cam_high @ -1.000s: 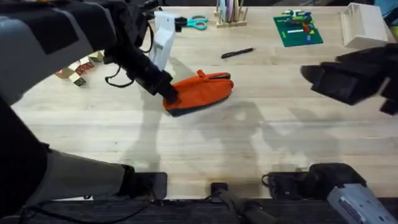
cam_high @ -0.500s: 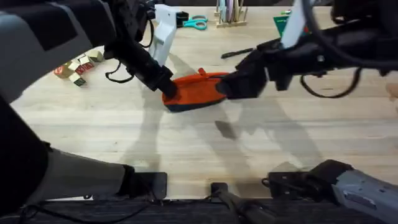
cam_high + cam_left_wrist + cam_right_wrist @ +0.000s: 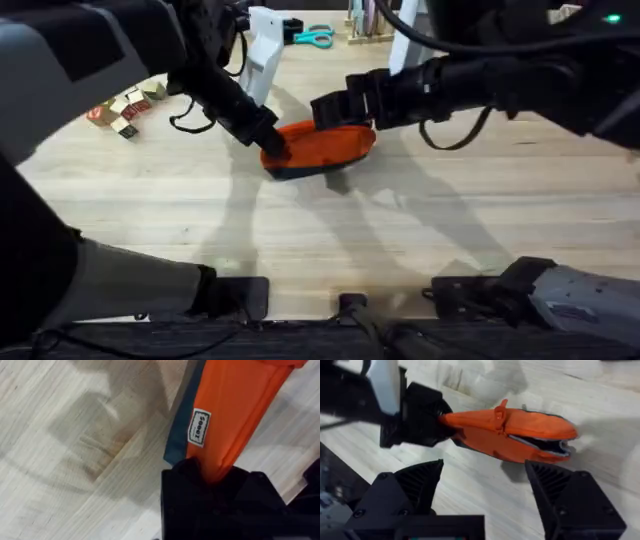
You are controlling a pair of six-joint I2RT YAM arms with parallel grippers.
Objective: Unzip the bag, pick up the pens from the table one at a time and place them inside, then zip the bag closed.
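The orange bag point(image 3: 330, 146) lies on the table point(image 3: 300, 240), left of centre. My left gripper point(image 3: 271, 150) is shut on its left end; in the left wrist view the black fingers point(image 3: 190, 485) pinch the orange fabric point(image 3: 235, 405) beside a white label. My right gripper point(image 3: 322, 110) hovers just above the bag's top, open with nothing between its fingers point(image 3: 417, 482). In the right wrist view the bag point(image 3: 520, 430) has its orange pull tab point(image 3: 499, 412) standing up and a dark gap at one end. The pens are hidden behind my right arm.
Teal-handled scissors point(image 3: 318, 37) and a wooden holder point(image 3: 368, 22) stand at the far edge. Small printed blocks point(image 3: 125, 110) lie at the left. Bare wood stretches in front of the bag toward the arm bases.
My right arm has swung in from the far right across the table to a spot just over the bag. The left gripper and the bag have stayed put.
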